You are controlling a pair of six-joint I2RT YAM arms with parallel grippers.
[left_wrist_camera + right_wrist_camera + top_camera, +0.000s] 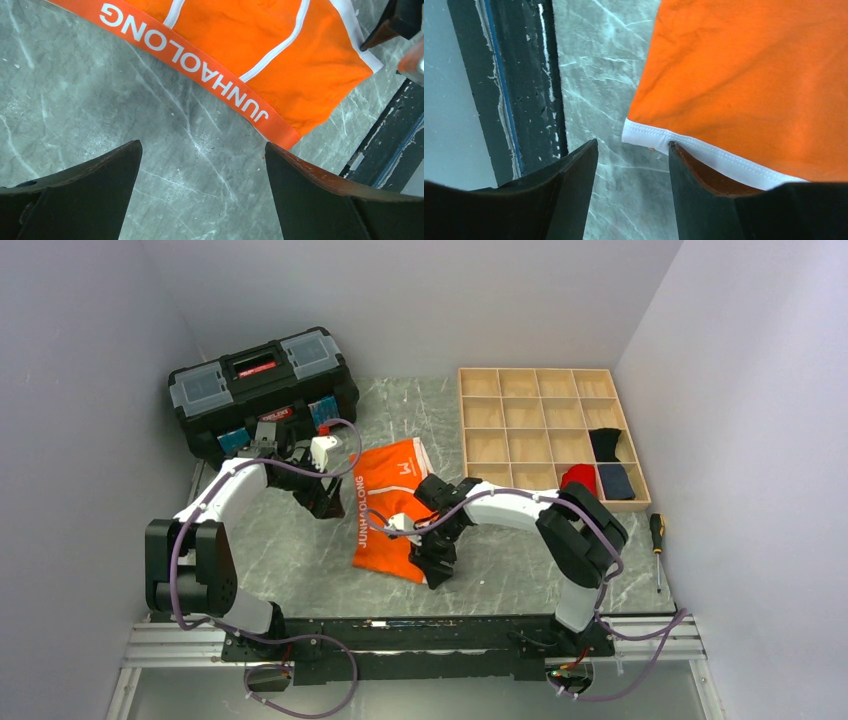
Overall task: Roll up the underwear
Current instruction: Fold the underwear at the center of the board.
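Currently, from the top camera, the underwear (390, 510) is lying spread flat on the table (300, 570), between the toolbox (262, 385) and the wooden tray (462, 430). No part of it is rolled yet. The left gripper (322, 502) is hanging just beside its left edge, and the right gripper (437, 568) is sitting low at its near right corner. So the step in hand looks like the first grab, the one that starts the roll.

From the left wrist, the left gripper (202, 146) is standing wide apart over bare table (100, 100), grasping nothing. The lettered waistband (185, 62) is lying just ahead of its 2 fingers, not between them.

From the right wrist, the right gripper (632, 144) is standing part way apart with stone showing in the gap, so it is not clamping anything. The corner of the white hem (724, 160) is lying right at the tips, and it is meeting 1 finger (724, 205). Whether that finger is sitting under the cloth or on top, I cannot tell.

Next, the right gripper probably needs to pinch that hem corner through 1 layer or more, then lift and turn it over toward the far side. The left gripper likely has to take the matching corner by the waistband, so the roll is starting evenly.
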